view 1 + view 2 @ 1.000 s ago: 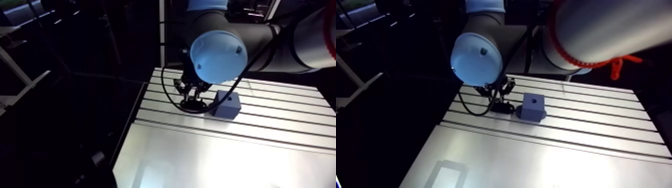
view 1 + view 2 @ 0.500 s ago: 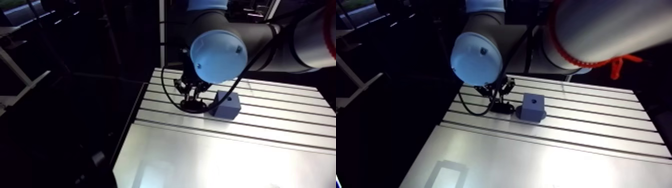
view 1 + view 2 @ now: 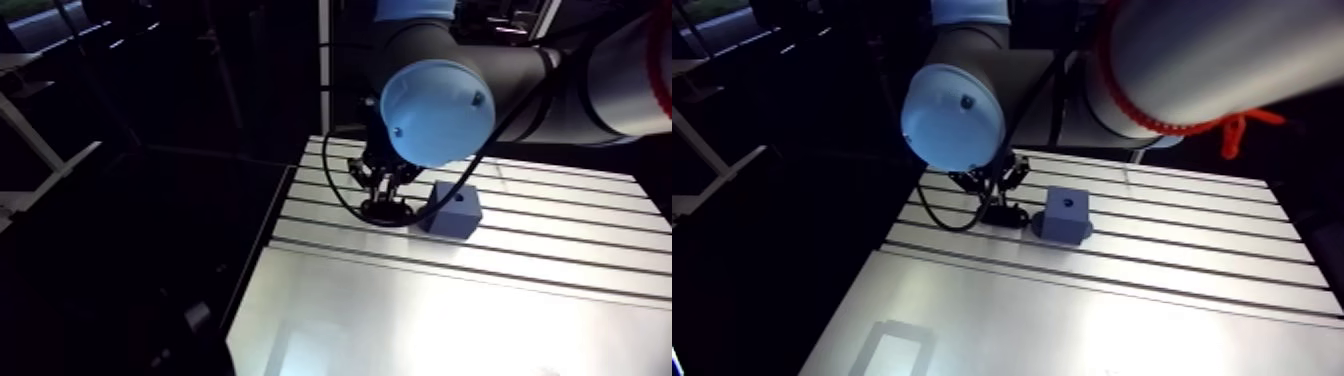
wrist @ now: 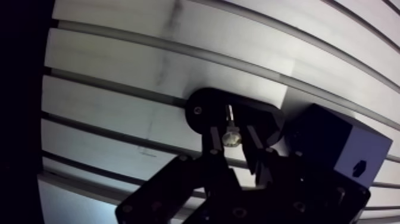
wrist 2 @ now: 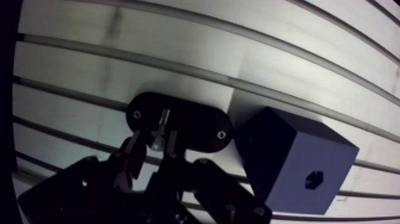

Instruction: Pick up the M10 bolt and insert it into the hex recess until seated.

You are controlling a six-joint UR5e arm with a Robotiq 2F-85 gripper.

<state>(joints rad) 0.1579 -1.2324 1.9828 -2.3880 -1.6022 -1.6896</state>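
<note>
In the wrist view a small silver bolt [image 4: 231, 138] stands head-up in a black oval holder [image 4: 202, 110] on the slotted table. My gripper [image 4: 233, 146] is low over the holder, and its dark fingers [image 4: 212, 152] flank the bolt head closely, with a thin gap showing on each side. It reads as open, with nothing clamped. Right beside the holder sits a blue-grey block [image 5: 297, 167] with a small hex recess [image 5: 313, 177] in its face. In the arm view the gripper [image 3: 384, 190] hangs over the holder [image 3: 386, 211], left of the block [image 3: 453, 208].
The slotted aluminium table [image 3: 1192, 250] runs on to the right of the block and toward the front as a smooth plate [image 3: 1072, 330]. Its left edge [image 3: 262, 260] drops off close to the holder. The arm's wrist joint with its light-blue cap [image 3: 437, 112] hangs above the gripper.
</note>
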